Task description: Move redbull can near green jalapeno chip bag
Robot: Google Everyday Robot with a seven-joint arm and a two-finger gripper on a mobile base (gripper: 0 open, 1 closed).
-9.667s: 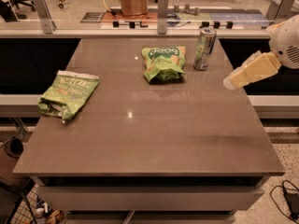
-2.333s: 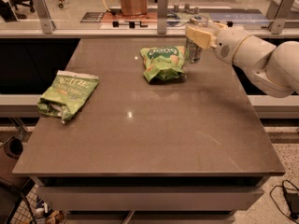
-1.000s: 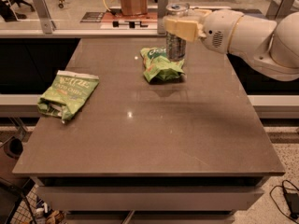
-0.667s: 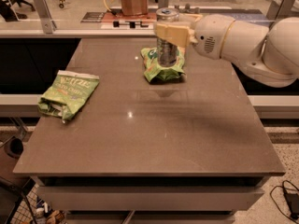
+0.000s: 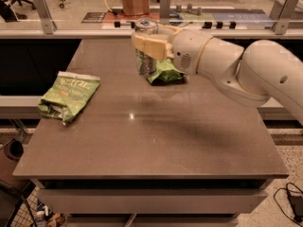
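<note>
Shifted left, claw (image 5: 146, 40) holds redbull can (image 5: 146, 65) aloft beside brighter green bag (image 5: 166, 73).

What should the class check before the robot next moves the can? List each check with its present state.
1. Gripper shut on the redbull can: ok.
2. Can upright: ok.
3. Can clear of the table: looks ok.
4. Green jalapeno chip bag in view, at the table's left edge: ok.
5. Can near that bag: not ok; it hangs by the brighter green bag.
6. Bare table between the can and the jalapeno bag: ok.
</note>
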